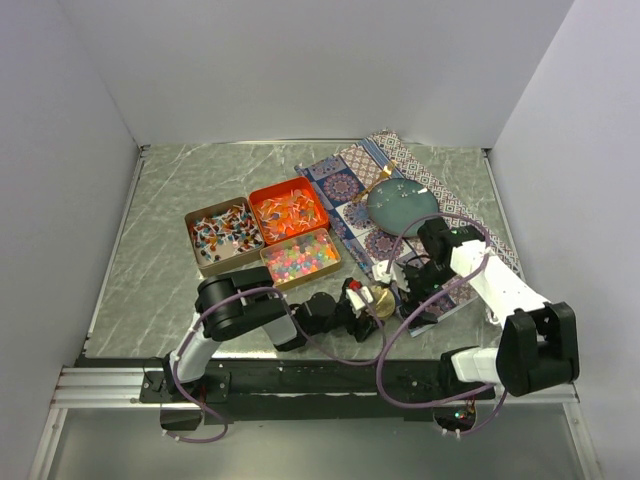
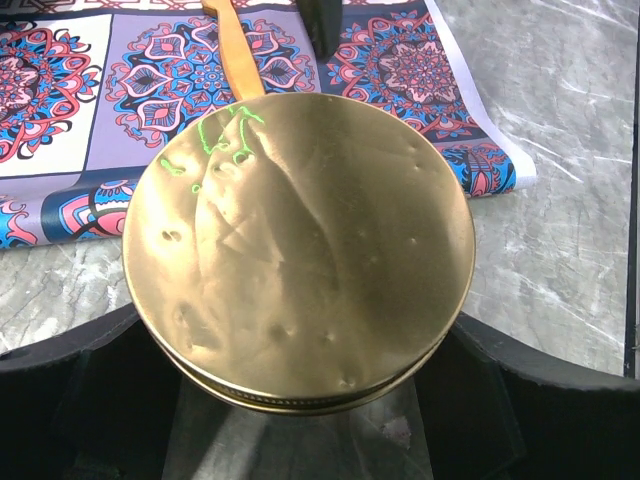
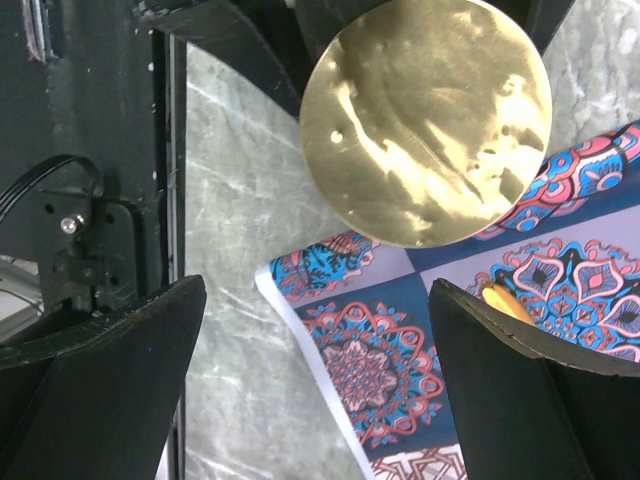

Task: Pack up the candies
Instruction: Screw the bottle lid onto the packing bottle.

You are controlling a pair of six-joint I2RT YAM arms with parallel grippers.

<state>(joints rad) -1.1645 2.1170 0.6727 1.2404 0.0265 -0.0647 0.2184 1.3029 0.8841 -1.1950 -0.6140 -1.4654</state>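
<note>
At the near edge of a marble-patterned table (image 1: 150,260), between two robot arms, the left gripper (image 2: 300,330) has a round gold-lidded jar (image 2: 300,250) by its body. Its fingers are spread wide to either side of the dented disc, beside the near corner of a patterned cloth (image 1: 350,190). Whether the jar rests on the surface or is held clear of it cannot be told.

The right gripper (image 3: 315,300) hangs just beside it over the same cloth, fingers parted wide and nothing between them.

The candies (image 1: 298,257) lie well apart from both tools, left of the cloth, in three uncovered rectangular tins (image 1: 252,192) set touching one another. Small wrapped pieces fill the left tin, orange-red pieces the far one, and multicoloured beads the near one.

A round grey-blue dish (image 1: 400,205) sits farther back on the cloth. A few pale specks show on it, too small to identify.

By the look of things the packing is at an early stage. All three tins look well filled, no candy is in either gripper, and none can be made out lying loose on the table or cloth. Only the lidded jar is in hand. Its lid is on, so the opening and filling both appear to be ahead.
</note>
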